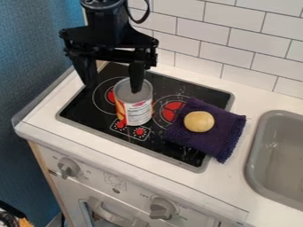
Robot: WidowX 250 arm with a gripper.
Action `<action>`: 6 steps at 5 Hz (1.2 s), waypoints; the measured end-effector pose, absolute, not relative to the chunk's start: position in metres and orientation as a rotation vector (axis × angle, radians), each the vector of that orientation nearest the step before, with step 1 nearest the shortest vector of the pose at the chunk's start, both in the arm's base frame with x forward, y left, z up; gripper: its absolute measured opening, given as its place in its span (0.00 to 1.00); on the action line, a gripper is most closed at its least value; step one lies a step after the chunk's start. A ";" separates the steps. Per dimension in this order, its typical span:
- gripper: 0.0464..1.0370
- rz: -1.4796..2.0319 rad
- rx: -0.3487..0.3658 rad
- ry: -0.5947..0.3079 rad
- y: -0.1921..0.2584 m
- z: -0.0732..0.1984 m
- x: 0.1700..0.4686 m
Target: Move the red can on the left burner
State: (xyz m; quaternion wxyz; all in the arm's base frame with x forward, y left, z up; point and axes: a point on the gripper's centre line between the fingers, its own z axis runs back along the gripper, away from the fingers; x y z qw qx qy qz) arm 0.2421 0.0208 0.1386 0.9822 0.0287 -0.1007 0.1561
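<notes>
Camera view has the black gripper [113, 89] hanging over the left rear of the stovetop [83, 110], its hard, angular fingers spread wide, with nothing clasped between them; one finger overlaps the grey, round top of the red can [139, 113], though whether it is inside the rim or above it I cannot tell, and the other hangs out to the left.

The can is an upright cylinder wrapped in a red and white label; it stands on the smooth black cooktop between the two burners, partly covering the ring of the left burner [110, 96] from this angle; the right burner [170, 114] is red inside thin pale circles.

A thick purple cloth [222, 133], nubbly and fringed at the edge, is draped over the cooktop's right side and onto the pale, flat counter [41, 108]; a rounded yellow object [199, 121] sits on it; farther right is the grey sink [251, 162] with its curved corners; glossy white tiles [195, 29] with dark joints rise behind; ribbed grey knobs [68, 167] stick out in front.
</notes>
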 end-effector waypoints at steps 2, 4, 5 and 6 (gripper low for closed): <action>0.96 0.322 0.029 -0.130 0.018 0.109 0.252; 0.96 0.420 0.004 -0.065 0.024 0.047 0.275; 0.96 0.469 0.044 -0.092 0.030 0.029 0.286; 0.96 0.514 0.063 -0.103 0.036 0.018 0.299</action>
